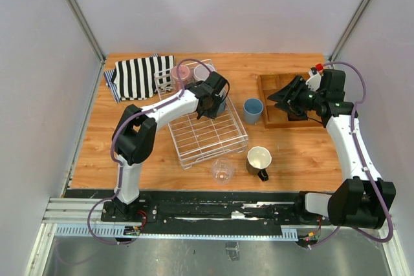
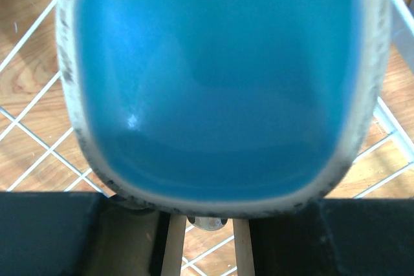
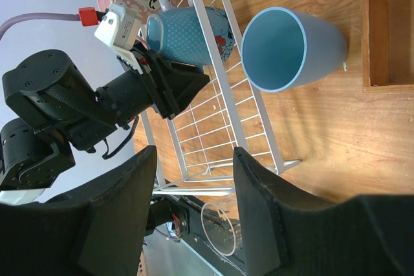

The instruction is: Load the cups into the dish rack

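Cups in the dish rack (image 1: 194, 139) are the pink translucent mug (image 1: 181, 75) and the grey-lilac cup (image 1: 203, 71), side by side along its far edge. The blue-grey mug (image 2: 213, 82) is upside down over the grid at the rack's far right side, its blue base filling the left wrist view. The left claw (image 1: 217, 100) is right at this mug with its fingers slightly apart. Whether they press on it I cannot tell.

On the worktop (image 1: 304, 153), the light blue tumbler (image 1: 253, 109) stands between the rack and the wooden tray (image 1: 266, 121). The clear glass (image 1: 222, 170) and the dark mug (image 1: 259, 159) sit near the rack's near right corner. The right claw (image 1: 279, 97) hangs above the tray, spread and empty.
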`<state>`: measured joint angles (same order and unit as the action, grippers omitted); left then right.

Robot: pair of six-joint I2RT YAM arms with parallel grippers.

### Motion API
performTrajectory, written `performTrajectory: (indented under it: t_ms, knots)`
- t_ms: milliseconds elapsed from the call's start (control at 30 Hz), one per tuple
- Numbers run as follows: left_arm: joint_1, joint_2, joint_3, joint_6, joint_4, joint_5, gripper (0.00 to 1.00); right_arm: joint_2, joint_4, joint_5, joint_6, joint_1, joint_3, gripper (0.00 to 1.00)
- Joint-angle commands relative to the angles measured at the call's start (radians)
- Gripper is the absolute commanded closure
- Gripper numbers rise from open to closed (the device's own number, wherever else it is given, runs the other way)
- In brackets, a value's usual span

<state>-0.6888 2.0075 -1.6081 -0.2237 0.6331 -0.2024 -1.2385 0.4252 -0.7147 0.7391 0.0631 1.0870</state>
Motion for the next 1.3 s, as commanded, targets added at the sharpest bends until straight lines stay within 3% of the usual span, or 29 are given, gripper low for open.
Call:
performTrajectory:
  t_ms: [0, 367, 1267]
  knots:
    - [-0.002, -0.001, 0.024, -0.015, -0.034, -0.015, 0.64, -0.005, 0.005, -0.012, -0.006, 0.017, 0.022, 0.48]
    - [-0.002, -0.029, 0.040, -0.028, -0.046, -0.035, 0.47, 0.000, 0.004, -0.011, -0.005, 0.016, 0.020, 0.48]
    - [0.024, 0.077, -0.096, -0.073, 0.007, -0.024, 0.47, 0.025, 0.039, -0.009, -0.018, 0.017, 0.030, 0.48]
